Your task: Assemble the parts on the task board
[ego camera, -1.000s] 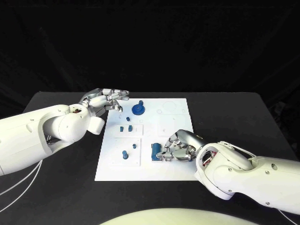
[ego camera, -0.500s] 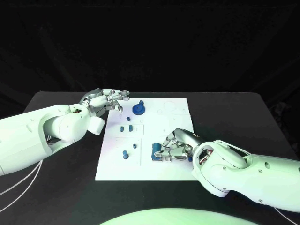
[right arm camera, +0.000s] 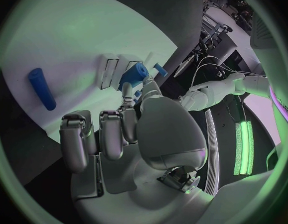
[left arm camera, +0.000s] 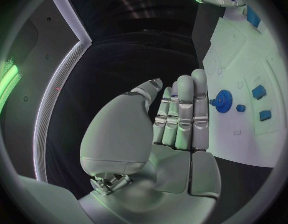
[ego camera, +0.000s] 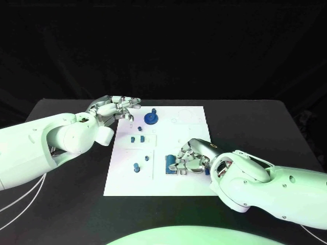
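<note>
The white task board [ego camera: 185, 133] lies in the middle of the black table. A blue gear [ego camera: 150, 119] stands near its far edge, also seen as the blue gear [left arm camera: 223, 101] in the left wrist view. My left hand [ego camera: 118, 108] hovers at the board's far left corner, its fingers [left arm camera: 184, 112] straight and side by side, holding nothing. My right hand [ego camera: 191, 160] hovers over the board's near half. Its thumb and a finger are close to an upright blue block [ego camera: 170, 162], the same blue block [right arm camera: 133, 75] in the right wrist view. A blue cylinder [right arm camera: 42, 88] lies on the board beside that hand.
Small blue pegs [ego camera: 137, 139] stand in the board's left middle, and another blue piece [ego camera: 136, 166] sits nearer the front left. Bare black table [ego camera: 266, 127] surrounds the board. My bulky right forearm [ego camera: 281, 191] covers the front right corner.
My right forearm has barely moved and its fingers have stayed close to the blue block. The left hand has stayed still.
</note>
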{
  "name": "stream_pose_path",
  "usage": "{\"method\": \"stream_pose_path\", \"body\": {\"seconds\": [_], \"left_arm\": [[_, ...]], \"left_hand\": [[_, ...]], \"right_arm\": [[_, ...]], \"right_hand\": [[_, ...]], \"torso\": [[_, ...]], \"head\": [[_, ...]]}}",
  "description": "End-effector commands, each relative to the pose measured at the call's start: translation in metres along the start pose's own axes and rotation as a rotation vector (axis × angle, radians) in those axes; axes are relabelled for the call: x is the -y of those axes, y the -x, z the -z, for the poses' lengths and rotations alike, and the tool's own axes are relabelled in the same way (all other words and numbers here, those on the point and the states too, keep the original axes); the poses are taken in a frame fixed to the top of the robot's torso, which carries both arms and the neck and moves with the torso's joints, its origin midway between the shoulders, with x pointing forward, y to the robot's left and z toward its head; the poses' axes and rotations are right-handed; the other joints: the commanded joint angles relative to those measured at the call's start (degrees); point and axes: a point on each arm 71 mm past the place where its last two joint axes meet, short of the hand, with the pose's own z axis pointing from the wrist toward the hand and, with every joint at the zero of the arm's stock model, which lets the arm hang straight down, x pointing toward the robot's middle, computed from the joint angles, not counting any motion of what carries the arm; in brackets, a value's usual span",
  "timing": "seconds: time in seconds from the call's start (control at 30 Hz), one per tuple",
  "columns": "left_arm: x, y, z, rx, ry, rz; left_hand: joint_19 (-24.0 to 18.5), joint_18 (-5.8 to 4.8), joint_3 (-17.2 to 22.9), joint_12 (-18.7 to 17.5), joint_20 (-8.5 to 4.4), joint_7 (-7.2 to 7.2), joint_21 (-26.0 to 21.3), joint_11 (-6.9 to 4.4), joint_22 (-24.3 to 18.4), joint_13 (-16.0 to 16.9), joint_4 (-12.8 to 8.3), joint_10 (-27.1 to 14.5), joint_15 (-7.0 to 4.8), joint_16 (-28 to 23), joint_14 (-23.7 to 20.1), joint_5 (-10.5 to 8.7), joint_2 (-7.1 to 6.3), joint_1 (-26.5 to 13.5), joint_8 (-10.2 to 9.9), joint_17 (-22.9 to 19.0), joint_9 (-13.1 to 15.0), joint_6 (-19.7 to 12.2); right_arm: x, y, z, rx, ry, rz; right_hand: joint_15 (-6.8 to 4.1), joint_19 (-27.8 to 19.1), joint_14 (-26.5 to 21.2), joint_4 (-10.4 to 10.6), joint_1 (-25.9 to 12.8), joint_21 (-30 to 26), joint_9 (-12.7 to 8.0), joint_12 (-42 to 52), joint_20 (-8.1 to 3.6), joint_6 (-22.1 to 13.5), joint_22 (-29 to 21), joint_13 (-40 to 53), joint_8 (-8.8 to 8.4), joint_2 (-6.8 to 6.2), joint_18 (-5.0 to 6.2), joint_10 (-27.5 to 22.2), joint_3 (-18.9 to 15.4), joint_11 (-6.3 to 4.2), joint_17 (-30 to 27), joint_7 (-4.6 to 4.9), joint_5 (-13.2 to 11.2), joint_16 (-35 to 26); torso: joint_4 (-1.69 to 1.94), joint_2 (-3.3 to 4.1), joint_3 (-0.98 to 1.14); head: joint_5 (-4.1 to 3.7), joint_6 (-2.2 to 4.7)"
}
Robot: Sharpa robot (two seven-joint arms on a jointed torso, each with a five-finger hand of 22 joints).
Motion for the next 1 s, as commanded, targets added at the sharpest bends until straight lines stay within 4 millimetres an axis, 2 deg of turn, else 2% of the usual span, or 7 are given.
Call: {"method": "stream_pose_path", "body": {"seconds": [0.03, 0.53, 0.63, 0.8, 0.87, 1.0], "left_arm": [[0.001, -0.002, 0.0, -0.018, -0.004, -0.001], [0.001, -0.001, 0.0, -0.015, -0.004, -0.001], [0.001, -0.001, 0.001, -0.014, -0.004, -0.002], [0.001, 0.0, 0.001, -0.012, -0.006, -0.002], [0.001, 0.0, 0.002, -0.011, -0.008, -0.002], [0.002, 0.0, 0.003, -0.011, -0.011, -0.002]], "left_hand": [[0.12, 0.78, -0.03, 0.26, 0.31, -0.19, -0.32, 0.03, -0.1, 0.09, 0.36, -0.36, 0.09, -0.12, -0.48, 0.21, 0.48, 0.06, 0.38, -0.08, -0.07, -0.39], [0.12, 0.78, -0.03, 0.26, 0.31, -0.19, -0.32, 0.03, -0.1, 0.09, 0.36, -0.36, 0.09, -0.12, -0.48, 0.21, 0.48, 0.06, 0.38, -0.08, -0.07, -0.39], [0.12, 0.78, -0.03, 0.26, 0.31, -0.19, -0.32, 0.03, -0.1, 0.09, 0.36, -0.36, 0.09, -0.12, -0.48, 0.21, 0.48, 0.06, 0.38, -0.08, -0.07, -0.39], [0.12, 0.78, -0.03, 0.26, 0.31, -0.19, -0.32, 0.03, -0.1, 0.09, 0.36, -0.36, 0.09, -0.12, -0.48, 0.21, 0.48, 0.06, 0.38, -0.08, -0.07, -0.39], [0.12, 0.78, -0.03, 0.26, 0.31, -0.19, -0.32, 0.03, -0.1, 0.09, 0.36, -0.36, 0.09, -0.12, -0.48, 0.21, 0.48, 0.06, 0.38, -0.08, -0.07, -0.39], [0.12, 0.78, -0.03, 0.26, 0.31, -0.19, -0.32, 0.03, -0.1, 0.09, 0.36, -0.36, 0.09, -0.12, -0.48, 0.21, 0.48, 0.06, 0.38, -0.08, -0.07, -0.39]], "right_arm": [[0.006, -0.002, 0.001, -0.013, -0.021, 0.054], [0.008, 0.002, 0.008, 0.014, -0.006, 0.041], [0.012, 0.006, 0.012, 0.028, -0.003, 0.03], [0.027, 0.021, 0.023, 0.062, -0.005, 0.025], [0.037, 0.03, 0.029, 0.081, -0.017, 0.038], [0.054, 0.042, 0.039, 0.11, -0.045, 0.076]], "right_hand": [[-0.46, 5.97, 4.37, -0.23, 1.08, 0.26, 0.11, 0.17, -0.27, 0.29, 15.1, 4.59, 0.28, 0.87, -0.38, 1.23, 0.07, -0.78, 6.07, -0.27, -0.31, 0.31], [-0.48, 5.97, 4.35, -0.05, 0.76, 0.26, 0.18, 0.11, -0.31, 0.3, 15.1, 4.58, 0.4, 0.88, -0.38, 1.24, -0.03, -0.75, 6.0, -0.21, -0.52, 0.27], [-0.46, 5.97, 4.32, 0.14, 0.51, 0.26, 0.13, -0.39, -0.31, 0.08, 15.1, 4.22, 0.29, 0.99, -0.38, 0.99, -0.06, -0.7, 5.83, -0.13, -0.43, 0.17], [0.11, 5.97, 4.19, 0.57, 0.39, 0.26, -0.94, -1.48, -0.01, -2.72, 15.1, 3.56, -1.95, 1.63, -0.38, 0.41, 0.21, 0.13, 5.3, 1.01, 0.29, -0.18], [0.46, 5.97, 4.16, 0.65, 0.49, 0.26, -1.49, -1.76, 0.26, -3.21, 15.1, 3.42, -2.89, 1.81, -0.38, 0.27, 0.32, 0.53, 5.2, 1.47, 0.42, -0.26], [0.67, 5.97, 4.21, 0.76, 0.58, 0.26, -1.93, -1.73, 0.48, -3.13, 15.1, 3.49, -3.56, 2.16, -0.38, 0.32, 0.52, 0.72, 5.44, 1.66, 0.53, -0.12]], "torso": [[-0.01, -0.02, 0.03], [0.01, 0.05, 0.07], [-0.03, 0.0, 0.03], [-0.04, -0.02, -0.08], [-0.18, -0.07, -0.05], [-0.38, -0.08, -0.03]], "head": [[-0.06, 0.02], [-0.17, 0.17], [-0.14, 0.17], [-0.49, 0.26], [-0.87, 0.31], [-1.43, 0.3]]}}
